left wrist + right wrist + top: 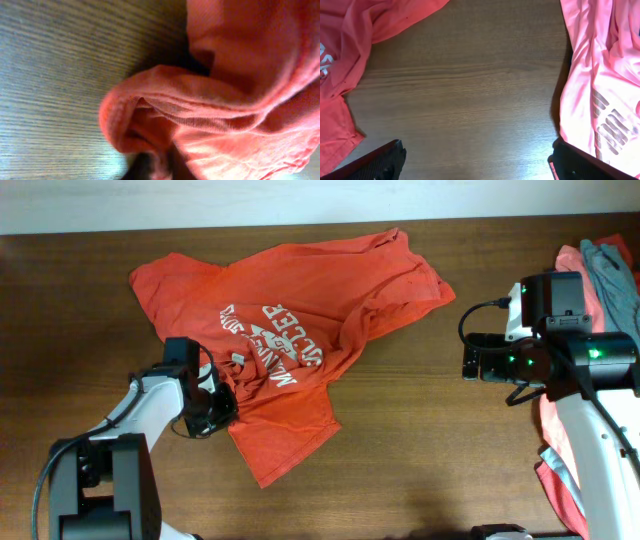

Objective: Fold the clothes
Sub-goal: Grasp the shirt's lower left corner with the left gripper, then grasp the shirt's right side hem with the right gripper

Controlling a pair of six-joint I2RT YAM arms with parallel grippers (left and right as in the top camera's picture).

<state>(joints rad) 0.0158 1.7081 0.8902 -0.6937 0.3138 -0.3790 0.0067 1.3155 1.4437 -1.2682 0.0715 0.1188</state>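
The T-shirt (300, 330) lay spread on the table (420, 450), from centre toward ten o'clock. At three o'clock the other garments (592, 275) lay piled, the right gripper (470, 366) between them and the T-shirt.

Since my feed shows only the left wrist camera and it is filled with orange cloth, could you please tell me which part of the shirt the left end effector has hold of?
Observer: The left end effector is shut on the orange shirt at its left edge, just beside the white print.
Operator: Thank you; is the shirt lying flat?
Observer: No, it lies crumpled across the table, print side up, with one flap reaching toward the near edge.
Operator: And where is the other arm?
Observer: The right end effector hangs open over bare wood, between the orange shirt and a pile of pink shirts at the right.
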